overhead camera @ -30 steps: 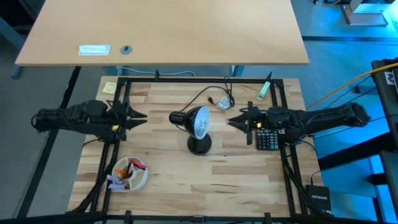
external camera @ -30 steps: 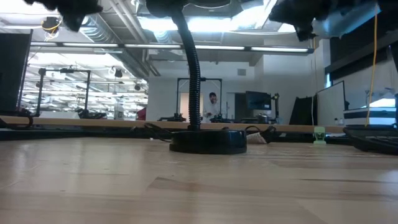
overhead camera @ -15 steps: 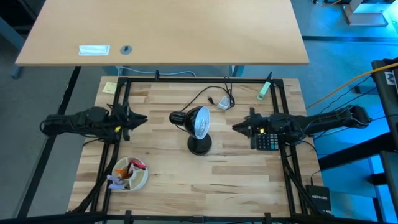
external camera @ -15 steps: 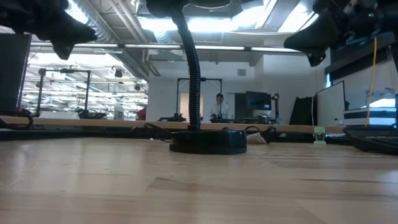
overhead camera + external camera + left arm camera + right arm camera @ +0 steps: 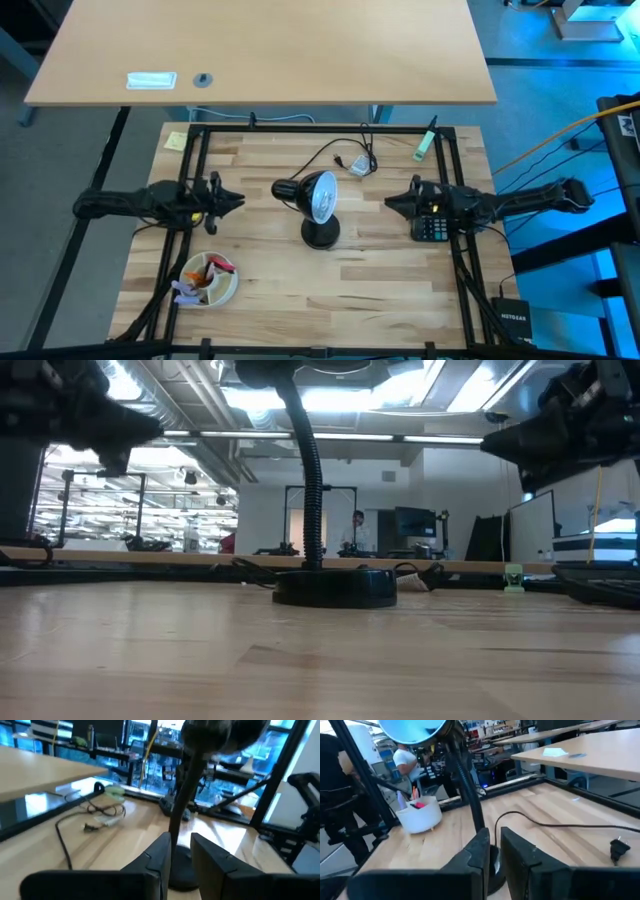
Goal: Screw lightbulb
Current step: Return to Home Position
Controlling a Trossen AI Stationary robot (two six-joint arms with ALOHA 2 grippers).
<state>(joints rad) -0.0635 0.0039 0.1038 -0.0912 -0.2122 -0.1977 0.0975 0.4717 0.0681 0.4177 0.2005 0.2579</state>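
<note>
From above, the lamp stands in the middle of the table, and its shade faces right. A pale round spot in the shade looks like the lightbulb. No other view shows the lightbulb clearly. The right wrist view only shows a blue glow in the shade. From above, the left end effector is at the left side of the table and the right end effector is at the right side. Both point at the lamp and are well apart from it. The wrist views show the fingers. The left end effector has its fingers close together with a thin gap, and it holds nothing. The right end effector is the same. The low view shows a person far off in the room. A calculator lies partly under the right arm. A white bowl sits near the left arm. A cord and a green stick lie behind the lamp.
</note>
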